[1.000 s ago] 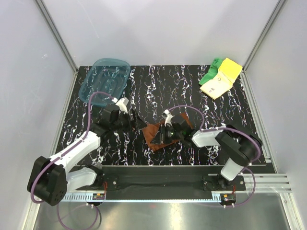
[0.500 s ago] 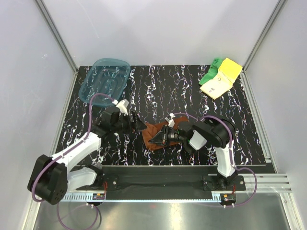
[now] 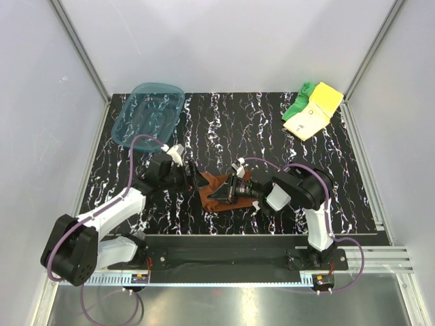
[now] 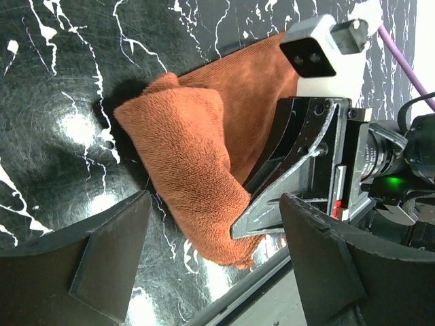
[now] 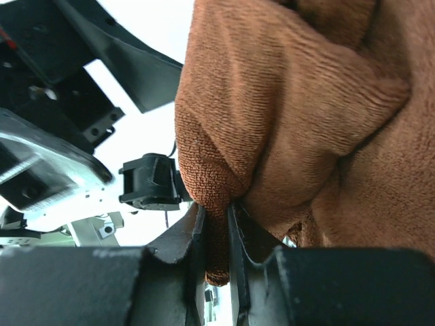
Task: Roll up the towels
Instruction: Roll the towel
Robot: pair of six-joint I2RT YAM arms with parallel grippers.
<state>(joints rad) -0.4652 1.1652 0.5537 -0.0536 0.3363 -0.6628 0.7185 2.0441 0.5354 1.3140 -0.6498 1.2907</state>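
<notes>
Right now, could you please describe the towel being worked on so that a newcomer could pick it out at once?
On the black marbled table, look near the middle of the front edge. The rust-brown towel lies bunched there, a fold pinched between the fingers of the right gripper. The green towel and pale yellow towel sit away in the far right corner.

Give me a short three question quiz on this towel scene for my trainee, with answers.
1. True or false: the right tool pinches the brown towel.
2. Which tool stands open? A: left tool. B: right tool.
3. Fill in: the green towel and yellow towel lie in the far ___ corner.
Key: 1 true; 2 A; 3 right.
</notes>
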